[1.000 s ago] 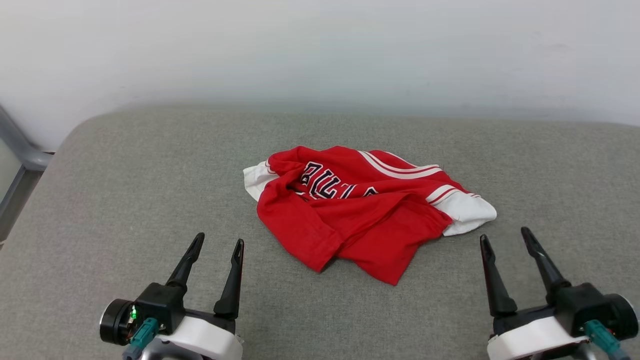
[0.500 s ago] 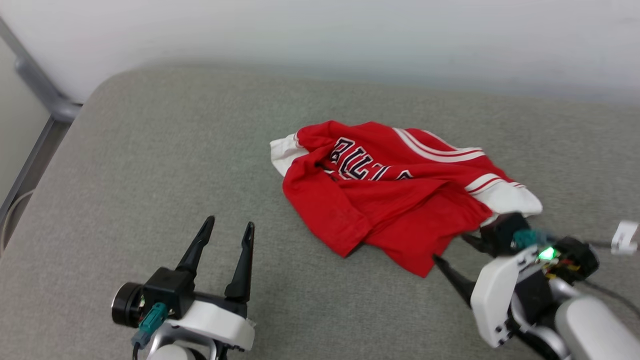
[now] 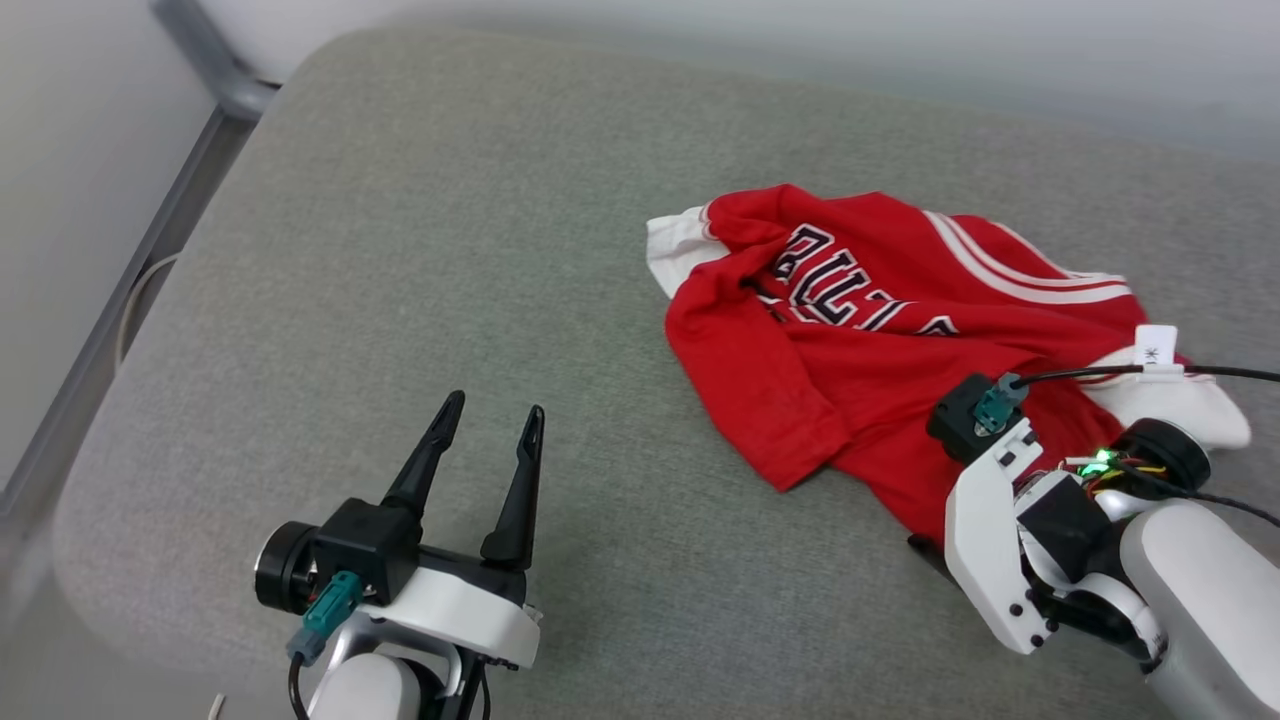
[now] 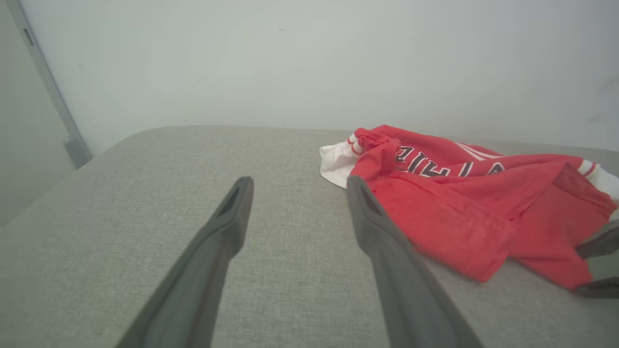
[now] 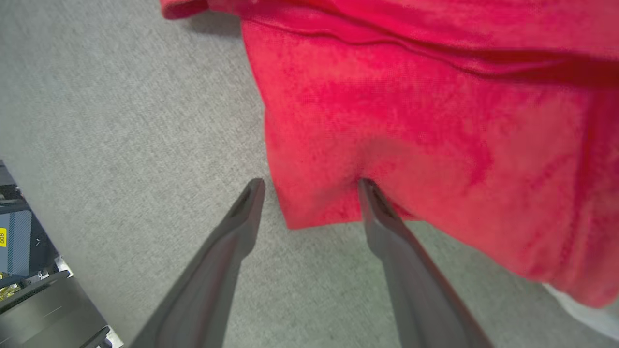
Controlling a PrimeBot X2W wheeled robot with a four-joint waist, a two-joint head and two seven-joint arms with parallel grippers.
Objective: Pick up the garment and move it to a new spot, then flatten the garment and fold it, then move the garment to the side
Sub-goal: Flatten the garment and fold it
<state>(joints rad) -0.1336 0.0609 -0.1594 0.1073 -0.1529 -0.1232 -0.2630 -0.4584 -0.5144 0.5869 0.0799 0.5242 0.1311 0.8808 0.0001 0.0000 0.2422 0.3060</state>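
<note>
**While the garment [image 3: 850, 350] lies crumpled and unlifted, the right gripper [image 5: 310, 186] is the nearer one**

Since no pick-up has yet been made, the relation that matters sits toward the near edge of the cushion [image 3: 400, 250].

Right gripper: jaws apart, nothing clamped, pointing down at the garment's nearest red corner. That corner lies between the 2 fingers, and 1 fingertip [image 5: 373, 205] appears to touch the cloth.

Left gripper [image 3: 496, 404]: jaws apart, empty, by the cushion's near-left corner. It is well apart from the cloth, which lies to its right.

Garment: a loose heap on the cushion's right half. Its long axis runs from a white sleeve at far left to a white sleeve at near right.

Judgement: closing the right jaws on that corner looks the next step, though a thin pinch may drag the heap rather than lift it.
</note>
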